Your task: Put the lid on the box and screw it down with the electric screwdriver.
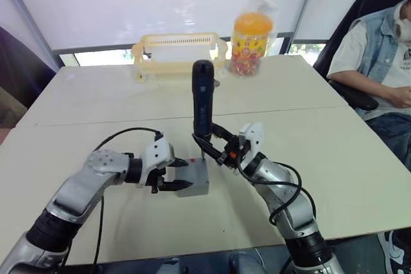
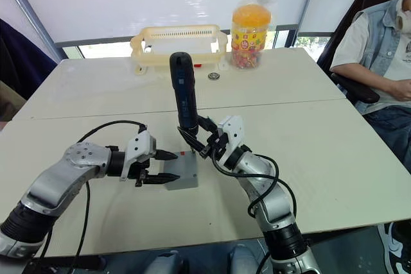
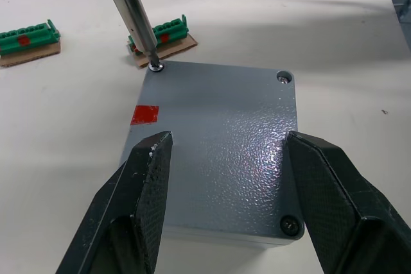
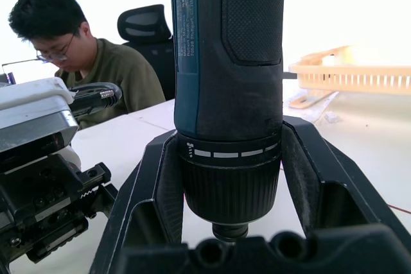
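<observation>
The grey box [image 1: 196, 189] stands on the near table with the flat grey lid [image 3: 218, 104] lying on it. A red mark [image 3: 144, 115] shows on the lid. My left gripper [image 1: 174, 174] is open at the box's left end, its fingertips [image 3: 157, 152] spread over the lid's near edge. My right gripper [image 1: 208, 142] is shut on the electric screwdriver [image 1: 203, 101], a black cylinder held upright. Its metal bit [image 3: 136, 17] rests on the screw [image 3: 155, 66] at one far corner of the lid. Screws also sit in two other corners.
Two small green blocks [image 3: 29, 35] [image 3: 164, 33] lie on the table just beyond the box. A cream basket [image 1: 180, 52], an orange-lidded jar [image 1: 252, 43] and a small round part [image 2: 213, 76] stand at the far side. One person [image 1: 385, 56] sits at the right, another [image 4: 70, 49] at the left.
</observation>
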Available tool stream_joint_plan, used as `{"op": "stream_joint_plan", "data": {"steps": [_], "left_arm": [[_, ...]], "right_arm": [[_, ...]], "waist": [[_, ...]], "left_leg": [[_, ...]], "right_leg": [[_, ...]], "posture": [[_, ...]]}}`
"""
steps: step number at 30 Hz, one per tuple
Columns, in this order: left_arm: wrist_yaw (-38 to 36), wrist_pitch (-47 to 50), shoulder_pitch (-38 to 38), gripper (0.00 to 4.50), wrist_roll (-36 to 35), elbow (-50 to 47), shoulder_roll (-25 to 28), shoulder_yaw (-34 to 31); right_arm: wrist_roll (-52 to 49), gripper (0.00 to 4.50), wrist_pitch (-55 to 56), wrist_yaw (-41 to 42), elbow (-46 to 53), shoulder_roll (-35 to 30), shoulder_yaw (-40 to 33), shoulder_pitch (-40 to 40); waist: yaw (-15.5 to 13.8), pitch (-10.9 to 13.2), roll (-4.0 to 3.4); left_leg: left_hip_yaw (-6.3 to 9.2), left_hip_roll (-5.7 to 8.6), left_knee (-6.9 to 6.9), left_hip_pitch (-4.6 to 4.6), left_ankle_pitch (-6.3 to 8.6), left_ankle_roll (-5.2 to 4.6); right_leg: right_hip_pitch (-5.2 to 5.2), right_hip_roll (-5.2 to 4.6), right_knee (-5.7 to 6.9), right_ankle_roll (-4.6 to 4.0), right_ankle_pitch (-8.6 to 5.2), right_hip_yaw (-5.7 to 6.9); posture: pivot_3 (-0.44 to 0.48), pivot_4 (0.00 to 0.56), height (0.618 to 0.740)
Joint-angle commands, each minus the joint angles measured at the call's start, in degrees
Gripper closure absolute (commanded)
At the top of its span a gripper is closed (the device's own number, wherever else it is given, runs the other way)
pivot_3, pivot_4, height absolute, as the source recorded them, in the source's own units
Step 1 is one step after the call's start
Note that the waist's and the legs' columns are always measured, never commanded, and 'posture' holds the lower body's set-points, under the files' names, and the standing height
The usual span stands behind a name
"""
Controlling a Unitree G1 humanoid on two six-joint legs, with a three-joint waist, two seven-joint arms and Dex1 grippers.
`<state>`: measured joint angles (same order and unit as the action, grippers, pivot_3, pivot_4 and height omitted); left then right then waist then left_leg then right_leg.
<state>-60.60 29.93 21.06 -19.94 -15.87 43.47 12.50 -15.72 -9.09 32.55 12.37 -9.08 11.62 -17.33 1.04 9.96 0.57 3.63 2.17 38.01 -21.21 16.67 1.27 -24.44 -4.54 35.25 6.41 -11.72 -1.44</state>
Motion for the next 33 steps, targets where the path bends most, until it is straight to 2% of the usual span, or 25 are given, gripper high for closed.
{"op": "stream_joint_plan", "data": {"steps": [1, 12, 17, 33], "left_arm": [[0.30, 2.58, -1.77, 1.63, 2.89, 2.74, 0.36, 3.43], [1.02, 2.34, -2.29, 1.63, 3.27, 3.99, -0.68, 3.55], [1.04, 2.43, -2.18, 1.63, 3.43, 4.15, -0.82, 3.60], [0.34, 2.37, -1.99, 1.63, 4.14, 4.62, -0.37, 4.54]], "right_arm": [[1.45, 2.72, 0.05, 0.58, -0.66, -0.76, 1.22, 0.78], [2.47, 2.72, -0.11, 0.51, -2.35, -1.19, 1.92, 1.18], [2.37, 2.72, -0.22, 0.66, -3.15, -1.18, 1.80, 1.32], [2.44, 2.72, -0.42, 1.04, -4.39, -1.11, 2.28, 2.41]], "waist": [[0.00, -0.12, 0.02], [-0.06, -0.75, 0.02], [0.01, -0.76, 0.00], [-0.02, -0.87, -0.05]], "left_leg": [[0.00, 0.00, 0.00, 0.02, 0.00, 0.00], [0.03, 0.00, -0.01, 0.21, 0.01, -0.02], [0.24, -0.07, -0.11, 1.05, 0.22, -0.33], [0.44, -0.07, -0.11, 1.06, 0.23, -0.33]], "right_leg": [[0.02, 0.00, 0.00, -0.01, -0.01, 0.00], [0.25, 0.00, -0.02, -0.15, -0.15, 0.01], [1.04, -0.02, -0.06, -0.24, -0.75, 0.01], [1.10, -0.06, -0.06, -0.17, -0.81, 0.04]], "posture": [[0.000, 0.150, 0.740], [0.000, 0.150, 0.740], [0.000, 0.150, 0.740], [0.000, 0.150, 0.740]]}}
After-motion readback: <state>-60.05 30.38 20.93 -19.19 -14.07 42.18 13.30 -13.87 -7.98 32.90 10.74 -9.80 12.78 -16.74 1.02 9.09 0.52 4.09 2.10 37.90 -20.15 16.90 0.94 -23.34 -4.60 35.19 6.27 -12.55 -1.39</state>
